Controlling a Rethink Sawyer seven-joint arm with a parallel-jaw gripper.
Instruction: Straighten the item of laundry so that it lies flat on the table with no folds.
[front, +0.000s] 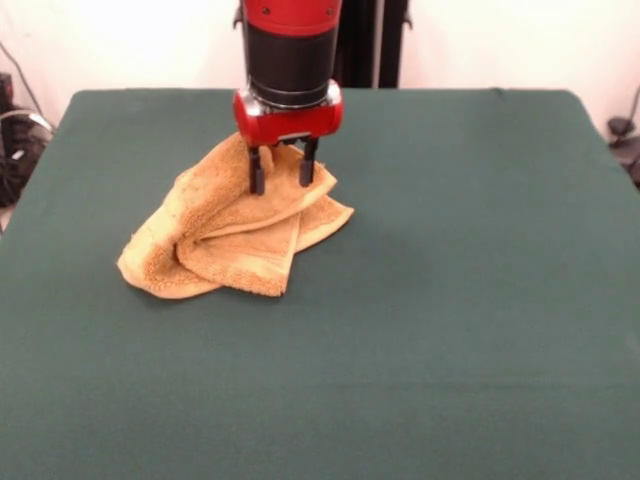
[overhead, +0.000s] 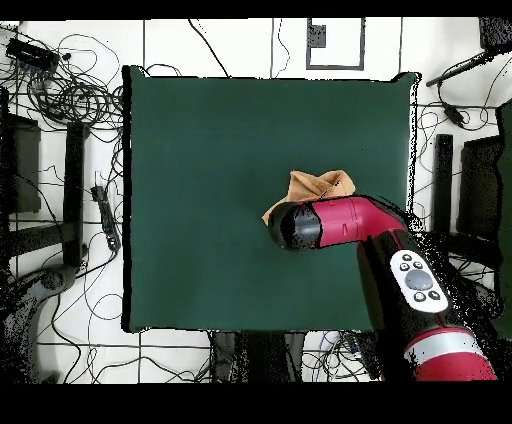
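Note:
The item of laundry (front: 232, 228) is a golden-orange terry towel, crumpled and folded over itself in several layers on the left-centre of the green table (front: 460, 300). My gripper (front: 282, 178) points straight down over the towel's far upper part. Its two dark fingers (front: 257, 176) stand apart, with their tips at the top fold of the cloth. In the overhead view the red arm (overhead: 345, 222) covers the gripper and part of the towel (overhead: 320, 186), which shows just beyond the wrist.
Wide green table surface (overhead: 200, 200) spreads around the towel on all sides. Cables (overhead: 70, 90) and dark stands lie on the floor beyond the table edges.

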